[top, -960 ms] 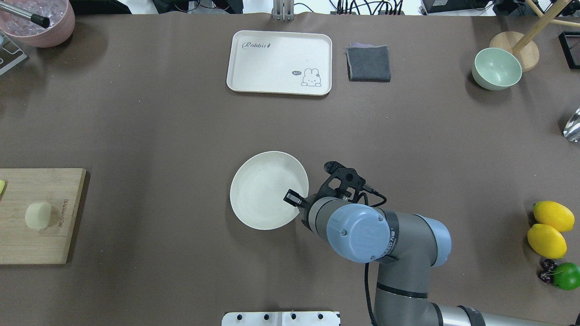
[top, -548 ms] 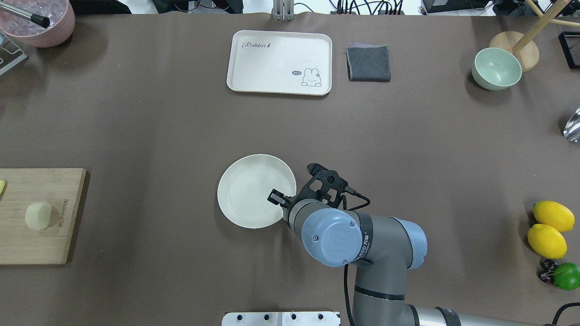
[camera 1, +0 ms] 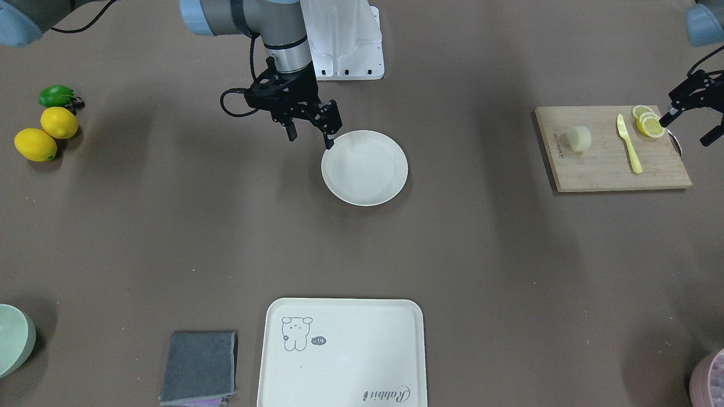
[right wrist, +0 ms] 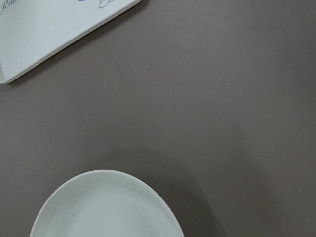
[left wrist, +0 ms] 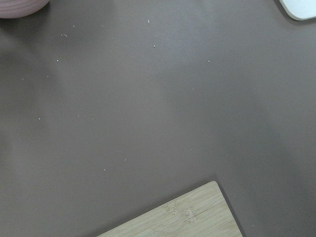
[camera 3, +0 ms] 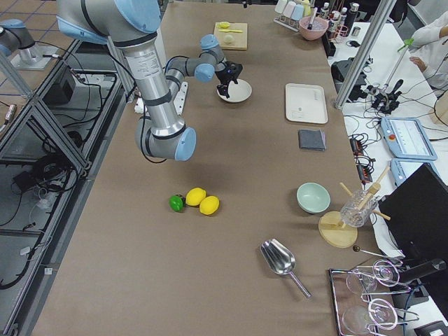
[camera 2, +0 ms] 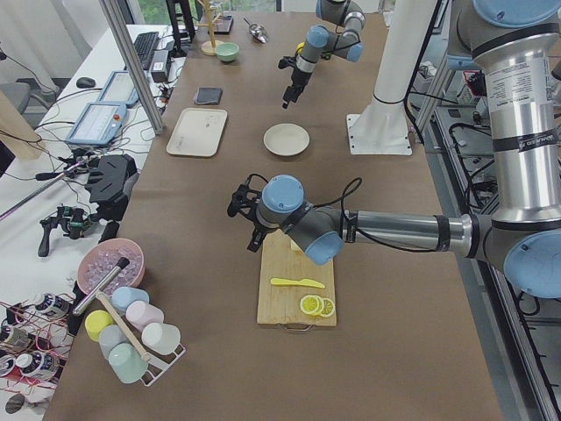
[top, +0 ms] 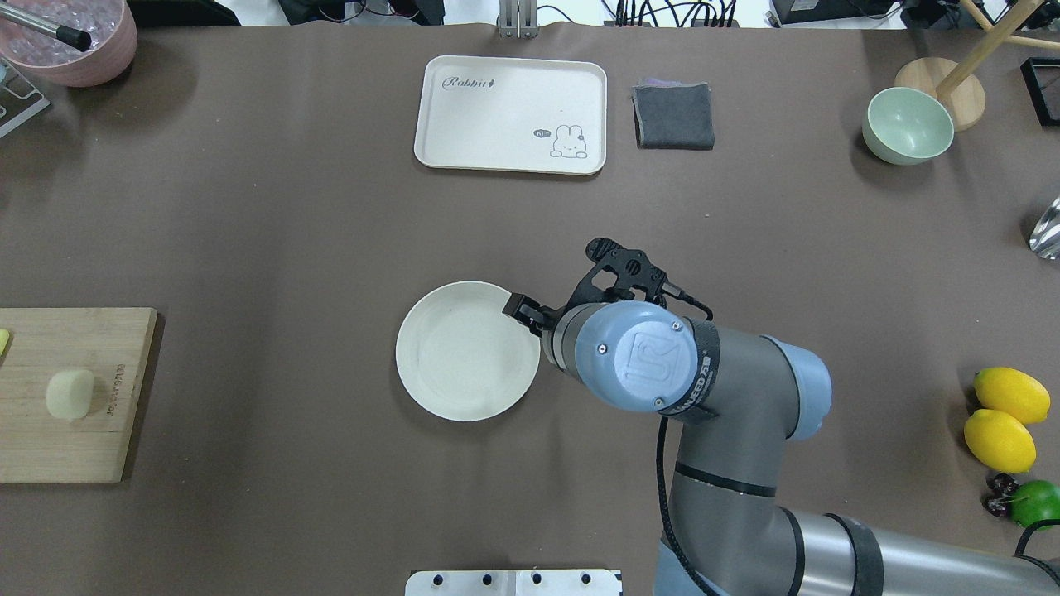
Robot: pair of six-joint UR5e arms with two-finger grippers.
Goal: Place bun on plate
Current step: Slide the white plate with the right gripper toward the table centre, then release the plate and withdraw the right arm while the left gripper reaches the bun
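Right wrist (close, probably downward) shares overhead's plate (right wrist: pixel 103 207).

the bun (top: pixel 69 394) is a small pale cream puck, short and round-edged, resting on a light wooden cutting board (top: pixel 50 439) at the table's end on the robot's left, on the half of the board nearer the table's middle; whether it sits on a flat face or on its side is hard to tell. the plate (top: pixel 451 356) is round, shallow and plain cream-white with a low raised rim, lying flat and upright on the brown table cover (top: pixel 273 248) near the table's middle, well apart from the bun
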